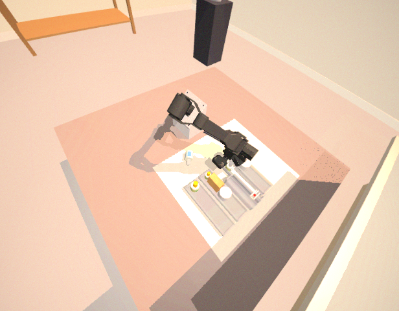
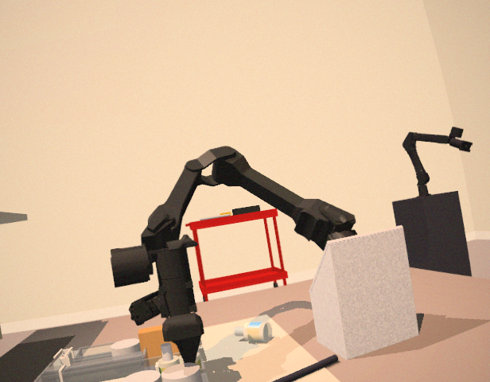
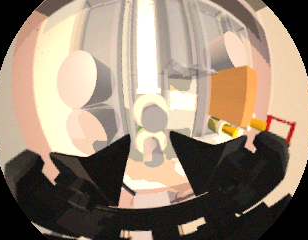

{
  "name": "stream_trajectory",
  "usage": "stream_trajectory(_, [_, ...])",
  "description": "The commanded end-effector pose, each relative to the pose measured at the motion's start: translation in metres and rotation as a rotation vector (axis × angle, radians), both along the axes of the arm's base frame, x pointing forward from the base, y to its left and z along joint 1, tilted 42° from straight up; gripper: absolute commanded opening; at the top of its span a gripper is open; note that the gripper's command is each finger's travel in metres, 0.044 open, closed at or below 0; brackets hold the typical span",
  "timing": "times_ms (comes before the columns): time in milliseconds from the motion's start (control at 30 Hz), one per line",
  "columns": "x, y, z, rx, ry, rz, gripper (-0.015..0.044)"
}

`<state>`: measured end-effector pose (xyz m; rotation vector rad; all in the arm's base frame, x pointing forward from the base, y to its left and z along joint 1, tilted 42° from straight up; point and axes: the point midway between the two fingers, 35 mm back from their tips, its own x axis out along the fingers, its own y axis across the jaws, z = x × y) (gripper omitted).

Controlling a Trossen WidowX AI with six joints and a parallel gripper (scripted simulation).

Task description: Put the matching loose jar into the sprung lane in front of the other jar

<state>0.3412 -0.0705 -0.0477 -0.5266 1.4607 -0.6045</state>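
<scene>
New jar: in the mouth of the sprung lane, in front of the old jar, between the fingertips; apparently upright, though its base is hidden.
Old jar: directly behind the new one, at the end of the pale pusher strip; plate contact cannot be made out.
Gripper: fingers parted, a slight gap on either side of the new jar; nothing clamped.
Done: matching jar brought in and row formed, as far as I can judge; release looks made.
Left: lift the fingers away without tipping or dragging the jar. Seating on the lane floor and against the low front stop remains unconfirmed.
Right in the wrist view: orange block, beside the neighbouring lane, limiting sideways finger travel.
Left in the wrist view: two white round-topped containers, far and near, close to that finger.
Outside the lanes: blue-labelled bottle, lying on its side, well apart.
</scene>
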Motion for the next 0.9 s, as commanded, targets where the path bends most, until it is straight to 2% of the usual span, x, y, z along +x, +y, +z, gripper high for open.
stream_trajectory(0, [0.000, 0.001, 0.002, -0.003, -0.002, -0.002, 0.0272])
stream_trajectory(400, [-0.003, 0.014, 0.015, -0.002, -0.002, -0.002, 0.0272])
stream_trajectory(867, [-0.047, 0.017, 0.012, -0.002, 0.000, -0.002, 0.0272])
